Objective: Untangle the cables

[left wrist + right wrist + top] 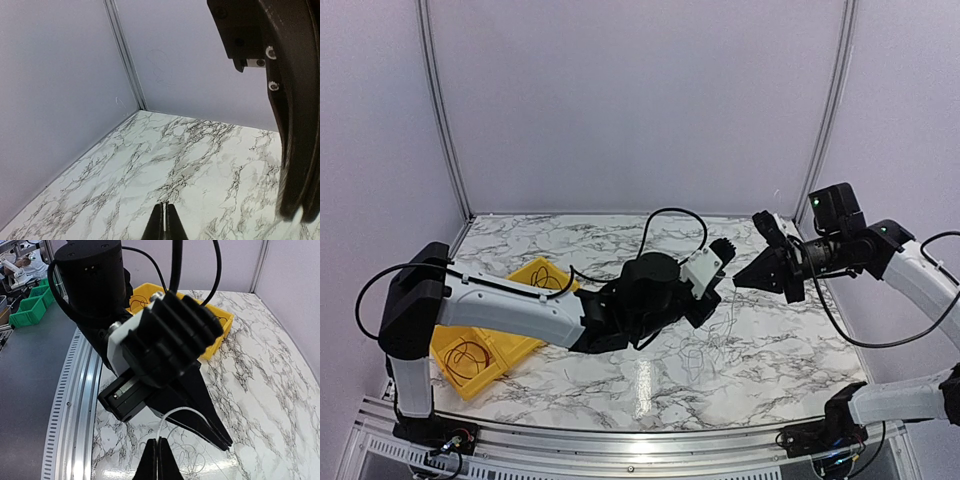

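Observation:
A thin white cable (181, 409) arcs between my two grippers above the middle of the table. My right gripper (158, 442) is shut on one end of that arc. My left gripper (227, 444) is shut too, and the cable runs into the line between its closed jaws. In the top view the left gripper (720, 298) and the right gripper (738, 282) almost touch tip to tip. More cables (200, 462) lie below them as faint loose loops on the marble, and the same cables (705, 352) show in the top view. The left wrist view shows closed fingertips (162, 220) over bare marble.
Two yellow bins (525, 348) sit at the table's left, each holding a coiled dark wire. The left arm stretches high across the table's centre. Grey walls close off the back and both sides. Green bins (30, 305) stand off the table.

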You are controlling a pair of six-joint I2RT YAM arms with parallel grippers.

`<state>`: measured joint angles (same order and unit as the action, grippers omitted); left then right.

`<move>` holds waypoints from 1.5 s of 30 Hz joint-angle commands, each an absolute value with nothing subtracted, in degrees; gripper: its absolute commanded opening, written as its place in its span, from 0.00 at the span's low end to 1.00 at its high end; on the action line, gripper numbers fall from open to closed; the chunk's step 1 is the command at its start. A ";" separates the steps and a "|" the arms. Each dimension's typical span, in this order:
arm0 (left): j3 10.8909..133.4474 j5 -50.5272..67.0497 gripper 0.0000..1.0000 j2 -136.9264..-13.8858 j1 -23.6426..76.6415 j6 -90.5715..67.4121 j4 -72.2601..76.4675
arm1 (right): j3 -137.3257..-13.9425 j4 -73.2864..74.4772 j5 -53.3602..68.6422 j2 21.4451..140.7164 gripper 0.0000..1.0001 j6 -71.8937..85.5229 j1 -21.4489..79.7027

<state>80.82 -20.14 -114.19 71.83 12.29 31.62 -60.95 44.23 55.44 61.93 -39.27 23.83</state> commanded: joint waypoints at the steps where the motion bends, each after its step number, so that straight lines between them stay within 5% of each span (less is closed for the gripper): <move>1: 77.65 -21.30 0.00 -110.88 71.72 8.68 31.85 | -62.48 42.80 54.25 61.96 0.08 -38.66 23.33; 3: 74.62 -21.67 0.00 -109.37 71.67 4.46 32.71 | -59.99 39.61 52.00 61.50 0.31 -37.66 22.88; 10: 66.30 -21.85 0.00 -108.18 71.65 -7.69 36.57 | -48.04 29.99 42.82 60.32 0.59 -43.23 23.55; 24: 61.55 -21.65 0.00 -107.37 70.35 -19.12 40.86 | -43.87 24.00 39.52 69.16 0.57 -47.09 29.60; 45: 53.09 -24.24 0.00 -103.20 69.96 -32.25 56.72 | -51.66 11.68 49.55 86.35 0.62 -23.85 32.94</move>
